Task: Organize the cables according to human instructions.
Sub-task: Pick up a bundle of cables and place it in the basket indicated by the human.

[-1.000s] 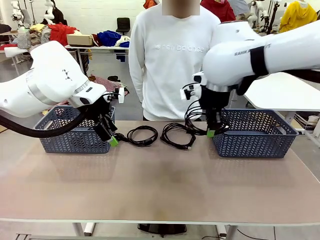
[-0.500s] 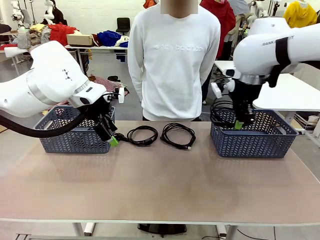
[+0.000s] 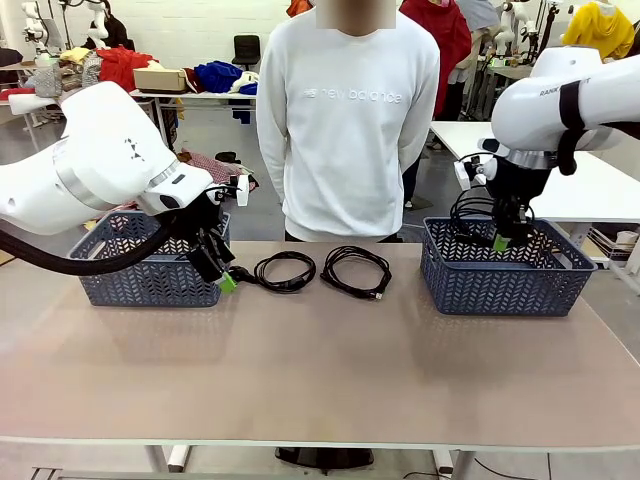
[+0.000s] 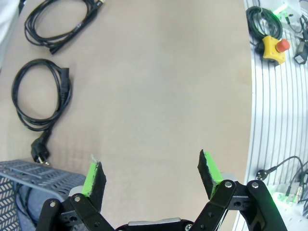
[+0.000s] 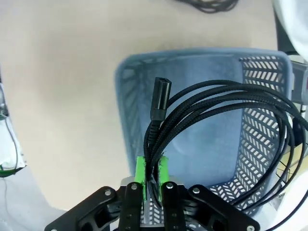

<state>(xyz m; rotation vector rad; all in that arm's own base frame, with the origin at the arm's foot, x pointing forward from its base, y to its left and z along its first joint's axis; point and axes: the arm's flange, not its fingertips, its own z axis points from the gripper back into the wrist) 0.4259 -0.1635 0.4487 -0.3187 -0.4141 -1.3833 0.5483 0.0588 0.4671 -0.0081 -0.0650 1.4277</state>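
Observation:
Two coiled black cables lie on the table in front of the person: one [image 3: 285, 270] left of centre and one [image 3: 357, 269] beside it, seen again in the left wrist view [image 4: 42, 100] [image 4: 62, 21]. My right gripper [image 3: 502, 241] is shut on a third coiled cable [image 3: 470, 218] and holds it over the right basket [image 3: 508, 285]; the right wrist view shows its strands [image 5: 216, 108] clamped between the green pads [image 5: 140, 174], hanging above the basket's floor [image 5: 202, 144]. My left gripper [image 3: 226, 281] stands open by the left basket [image 3: 140, 275], nothing between its fingers [image 4: 95, 177].
The person stands at the far edge in a white sweatshirt [image 3: 345, 120], hands behind the back. The left basket's corner [image 4: 33, 174] sits close to my left fingers and holds something dark. A yellow and red emergency button [image 4: 273, 48] lies beyond the table's edge.
My right arm has carried the held cable to the right, from the basket's left front corner to above the basket's inside. The left arm and the two table cables have stayed put.

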